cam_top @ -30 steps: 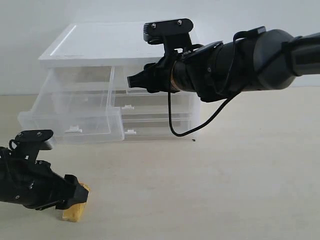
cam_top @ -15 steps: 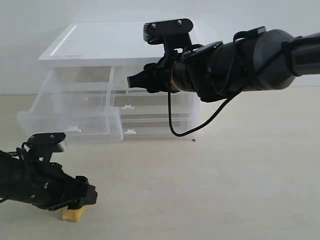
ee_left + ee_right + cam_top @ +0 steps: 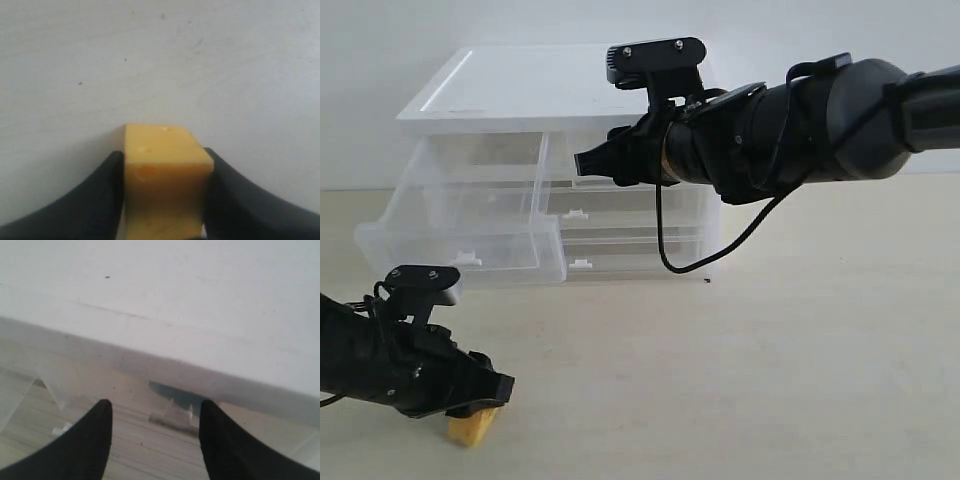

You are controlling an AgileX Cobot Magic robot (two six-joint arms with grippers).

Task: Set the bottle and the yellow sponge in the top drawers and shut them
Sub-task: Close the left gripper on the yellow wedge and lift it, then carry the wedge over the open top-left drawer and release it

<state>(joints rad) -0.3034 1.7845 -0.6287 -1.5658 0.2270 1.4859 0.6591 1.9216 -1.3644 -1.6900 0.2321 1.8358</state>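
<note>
The yellow sponge [image 3: 470, 430] lies on the table at the front left, with my left gripper [image 3: 488, 396] tipped down over it. In the left wrist view the sponge [image 3: 162, 165] fills the gap between the black fingers [image 3: 100, 190], which are shut on it. The left top drawer [image 3: 470, 235] is pulled out and the right top drawer [image 3: 620, 195] sits pushed in. My right gripper [image 3: 583, 160] hovers open at that drawer's front. A teal patch [image 3: 175, 392] shows through the translucent plastic above a white tab handle [image 3: 172, 419]; the bottle itself is not clearly visible.
The translucent drawer unit [image 3: 560, 90] stands at the back of the pale table [image 3: 770, 380], with full-width drawers [image 3: 640, 250] below the top ones. The pulled-out drawer juts toward the left arm [image 3: 370, 360]. A black cable [image 3: 665, 240] hangs from the right arm.
My left arm has shifted right and tipped down over the sponge, which stays at nearly the same spot on the table. The right arm has not moved.
</note>
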